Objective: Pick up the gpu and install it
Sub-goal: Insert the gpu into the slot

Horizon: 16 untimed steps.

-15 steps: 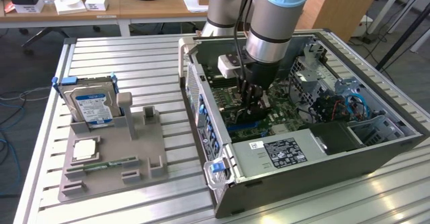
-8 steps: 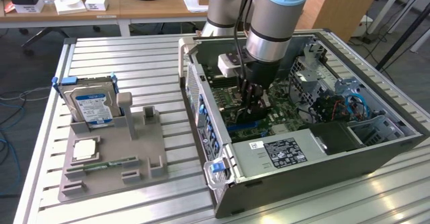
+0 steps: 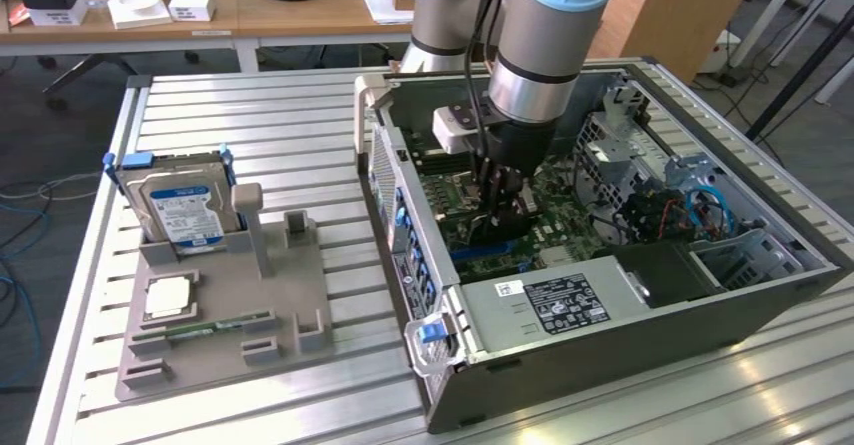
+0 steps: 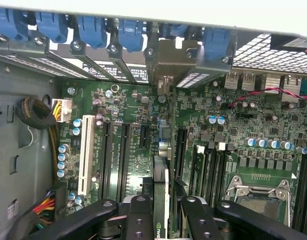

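An open computer case [image 3: 607,360] lies on its side on a slatted metal table [image 3: 267,115], with the robot arm reaching down into it. Inside the case, directly under the gripper [image 3: 502,205], sits the green motherboard [image 4: 233,130] with its rows of long black slots. A grey power supply [image 3: 554,300] fills the corner just beside the gripper, and a blue cable loops at the case's right end. The gripper's black fingers [image 4: 141,210] are partly closed and clamped on the gpu [image 4: 162,182], one finger on each face. The thin card stands upright on its edge, just above or touching the motherboard between two black slots; whether it is seated cannot be told. The card's metal bracket [image 4: 166,67] points away from the gripper toward the case's rear wall, where a row of blue clips [image 4: 93,27] lines the openings. Outside the case, well apart from the gripper, a grey holder [image 3: 214,360] carries a hard drive [image 3: 180,210] standing upright, a square processor chip [image 3: 171,295] lying flat, and a narrow memory stick [image 3: 200,330].
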Motion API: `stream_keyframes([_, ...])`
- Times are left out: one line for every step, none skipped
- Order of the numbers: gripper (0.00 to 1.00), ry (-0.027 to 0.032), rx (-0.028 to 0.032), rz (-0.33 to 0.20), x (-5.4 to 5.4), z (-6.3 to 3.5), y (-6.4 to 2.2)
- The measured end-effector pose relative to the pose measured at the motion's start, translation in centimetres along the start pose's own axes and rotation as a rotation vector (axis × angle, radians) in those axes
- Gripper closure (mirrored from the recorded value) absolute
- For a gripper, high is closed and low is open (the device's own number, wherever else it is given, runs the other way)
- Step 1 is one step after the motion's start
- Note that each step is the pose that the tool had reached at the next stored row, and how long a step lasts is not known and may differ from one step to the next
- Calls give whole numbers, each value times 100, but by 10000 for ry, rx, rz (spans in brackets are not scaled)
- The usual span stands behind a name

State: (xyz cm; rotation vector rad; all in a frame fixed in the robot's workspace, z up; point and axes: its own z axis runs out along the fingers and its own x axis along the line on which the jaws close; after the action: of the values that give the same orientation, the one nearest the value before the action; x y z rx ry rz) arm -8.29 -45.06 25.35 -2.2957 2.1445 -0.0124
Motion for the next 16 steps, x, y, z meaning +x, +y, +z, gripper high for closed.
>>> stream_keyframes([74,0,0,6,0,0,0])
stream_keyframes([74,0,0,13,0,0,0])
stream_keyframes([74,1,0,23,0,0,0])
stream_keyframes([74,0,-1,31,0,0,0])
stream_keyframes([74,0,-1,39,0,0,0])
stream_keyframes([74,0,-1,43,0,0,0])
stream_keyframes([74,1,0,50,0,0,0])
stream_keyframes([74,0,-1,55,0,0,0])
stream_keyframes([74,0,-1,58,0,0,0])
stream_keyframes([74,0,0,63,0,0,0])
stream_keyframes([74,1,-1,70,0,0,0])
stream_keyframes([74,0,-1,78,0,0,0])
stream_keyframes([74,1,-1,89,0,0,0])
stream_keyframes([74,1,0,100,0,0,0])
stream_keyframes([74,1,-1,109,0,0,0])
stream_keyframes([74,0,-1,121,0,0,0])
